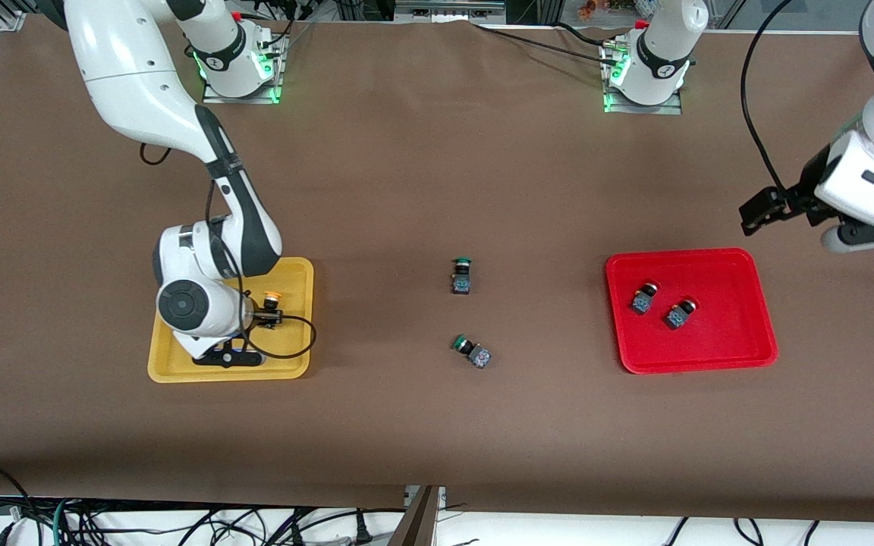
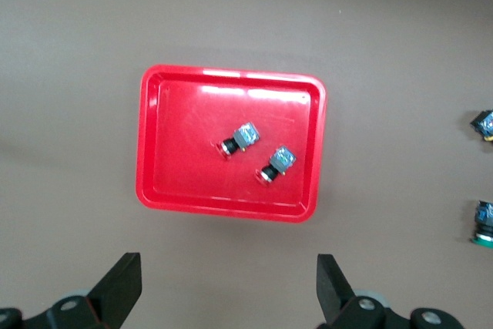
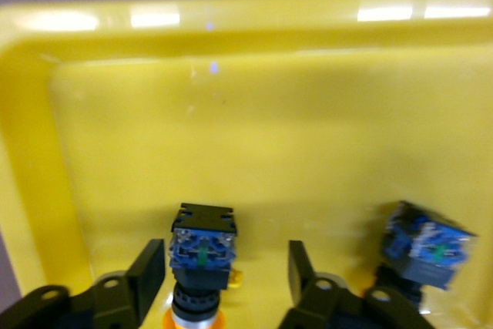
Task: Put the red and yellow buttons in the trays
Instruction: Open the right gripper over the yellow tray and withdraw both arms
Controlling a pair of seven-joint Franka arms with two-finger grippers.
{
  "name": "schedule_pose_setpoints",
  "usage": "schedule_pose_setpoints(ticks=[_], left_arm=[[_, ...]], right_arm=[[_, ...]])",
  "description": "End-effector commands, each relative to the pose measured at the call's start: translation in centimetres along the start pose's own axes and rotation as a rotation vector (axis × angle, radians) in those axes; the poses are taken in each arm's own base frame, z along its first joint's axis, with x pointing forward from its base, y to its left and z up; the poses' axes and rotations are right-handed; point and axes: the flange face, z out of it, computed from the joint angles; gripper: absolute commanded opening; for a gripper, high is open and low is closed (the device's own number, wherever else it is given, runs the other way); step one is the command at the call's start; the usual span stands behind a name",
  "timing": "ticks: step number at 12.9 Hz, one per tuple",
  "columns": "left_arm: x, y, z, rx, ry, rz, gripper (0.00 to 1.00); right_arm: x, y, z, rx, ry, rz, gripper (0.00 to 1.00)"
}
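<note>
The yellow tray (image 1: pixel 294 362) lies toward the right arm's end of the table. My right gripper (image 1: pixel 267 315) is low in it, open, its fingers on either side of a yellow button (image 1: pixel 271 298) without touching it. In the right wrist view this button (image 3: pixel 202 250) lies between the fingers (image 3: pixel 150 271) on the yellow tray (image 3: pixel 231 113). A second yellow button (image 3: pixel 426 248) lies beside it. The red tray (image 1: pixel 725 334) holds two red buttons (image 1: pixel 643 297) (image 1: pixel 680 313). My left gripper (image 1: pixel 862 235) is open and empty, high over the table beside the red tray (image 2: pixel 185 152).
Two green-capped buttons (image 1: pixel 461 275) (image 1: pixel 473 352) lie on the brown table between the trays; both show at the edge of the left wrist view (image 2: pixel 484 122) (image 2: pixel 485 223). The arm bases stand along the table's edge farthest from the front camera.
</note>
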Motion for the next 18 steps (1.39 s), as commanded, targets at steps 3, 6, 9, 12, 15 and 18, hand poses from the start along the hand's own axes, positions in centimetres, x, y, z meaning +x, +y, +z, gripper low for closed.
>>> schedule_pose_setpoints(ticks=[3, 6, 9, 12, 15, 18], left_arm=[[-1.5, -0.2, -1.4, -0.017, -0.013, -0.008, 1.0], [-1.2, 0.0, -1.4, -0.014, -0.029, -0.002, 1.0], [-1.3, 0.1, -1.3, -0.014, -0.034, -0.001, 1.0], [-1.7, 0.4, -1.1, -0.024, -0.061, 0.003, 1.0], [-1.6, 0.0, -1.1, -0.041, -0.069, 0.034, 1.0], [-1.6, -0.2, -1.1, -0.043, -0.069, 0.044, 1.0]], right_arm=[[-1.8, 3.1, -11.0, 0.006, -0.007, 0.004, 1.0], [-3.8, 4.8, -17.7, 0.005, -0.033, -0.011, 1.0], [-6.1, 7.6, -22.8, 0.017, -0.046, -0.036, 1.0], [-8.2, 9.1, -26.6, 0.036, -0.04, -0.007, 1.0], [-10.7, 11.5, -30.5, 0.068, -0.005, 0.018, 1.0], [-13.4, 14.0, -33.2, 0.092, 0.0, 0.019, 1.0]])
